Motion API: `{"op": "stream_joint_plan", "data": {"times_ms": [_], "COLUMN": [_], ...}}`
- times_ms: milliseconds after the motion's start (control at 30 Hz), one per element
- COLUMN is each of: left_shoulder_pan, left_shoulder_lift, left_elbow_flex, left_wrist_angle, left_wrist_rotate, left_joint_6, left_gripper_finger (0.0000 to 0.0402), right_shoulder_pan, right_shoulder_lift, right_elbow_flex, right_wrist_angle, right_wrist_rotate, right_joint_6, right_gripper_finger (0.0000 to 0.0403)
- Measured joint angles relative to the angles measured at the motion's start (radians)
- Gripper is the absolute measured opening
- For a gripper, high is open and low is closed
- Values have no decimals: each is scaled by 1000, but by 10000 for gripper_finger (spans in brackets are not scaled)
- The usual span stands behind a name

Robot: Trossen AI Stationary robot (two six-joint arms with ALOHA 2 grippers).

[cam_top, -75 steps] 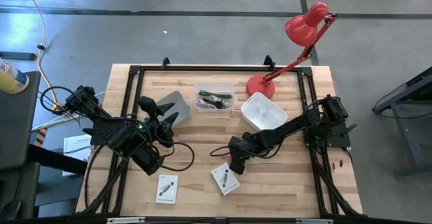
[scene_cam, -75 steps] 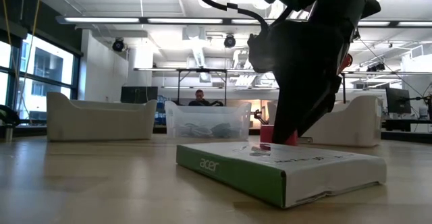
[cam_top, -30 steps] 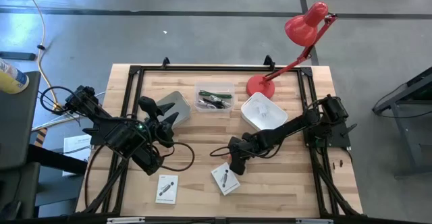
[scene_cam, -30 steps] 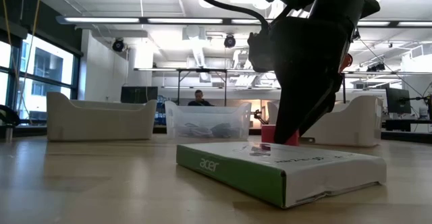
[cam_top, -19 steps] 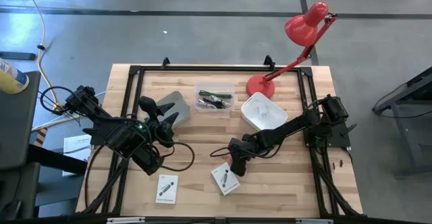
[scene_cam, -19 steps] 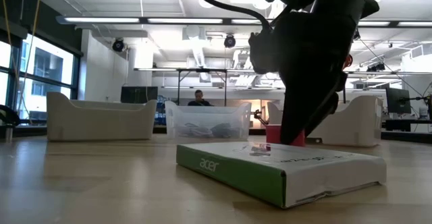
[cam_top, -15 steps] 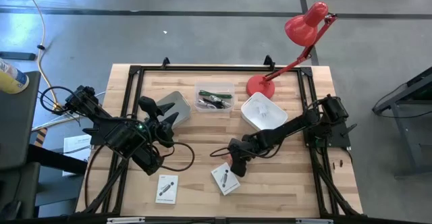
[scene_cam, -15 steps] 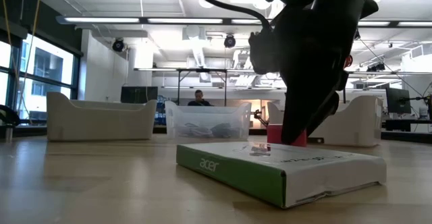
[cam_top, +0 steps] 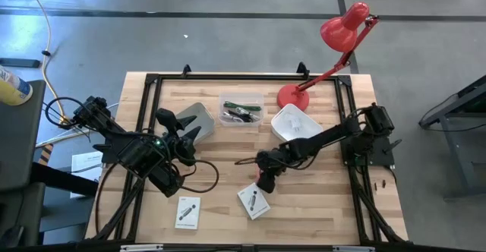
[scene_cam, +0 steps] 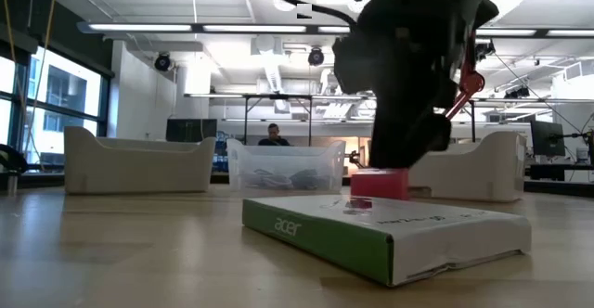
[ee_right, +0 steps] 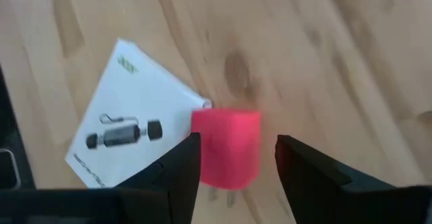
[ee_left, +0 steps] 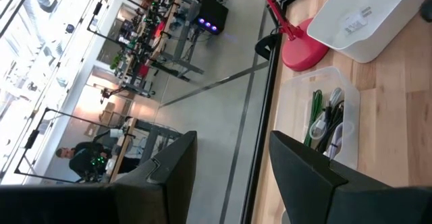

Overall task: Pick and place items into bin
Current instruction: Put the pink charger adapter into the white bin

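Big open workshop w/ strip lights behind, and a wooden table [cam_top: 228,142] up front. The right pincer [ee_right: 233,158] hangs over the mid-table w/ its open fingers above the small pink piece [ee_right: 225,147]; it's not pinching the block. The block rests on the wood, beside a flat white card [cam_top: 253,200]. The clear bin [cam_top: 242,109] at the far edge already holds a green cable and other cables, so my guess is that's where it's headed. The left pincer [ee_left: 233,160] waits spread at the left side (pointed toward the bin), holding nothing. A second card [cam_top: 187,212] sits near the front edge.
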Motion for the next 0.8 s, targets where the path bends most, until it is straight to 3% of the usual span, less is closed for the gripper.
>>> {"op": "stream_joint_plan", "data": {"times_ms": [400,800], "left_shoulder_pan": [0,0], "left_shoulder_lift": [0,0], "left_elbow_flex": [0,0], "left_wrist_angle": [0,0], "left_wrist_rotate": [0,7], "left_joint_6": [0,0], "left_gripper_finger": [172,172], "right_shoulder_pan": [-75,-30], "right_shoulder_lift": [-111,-95], "right_elbow_flex": [0,0], "right_wrist_angle": [-33,-43], "right_wrist_rotate": [6,20], "right_joint_6": [-78,-70], "right_gripper_finger": [124,147]}}
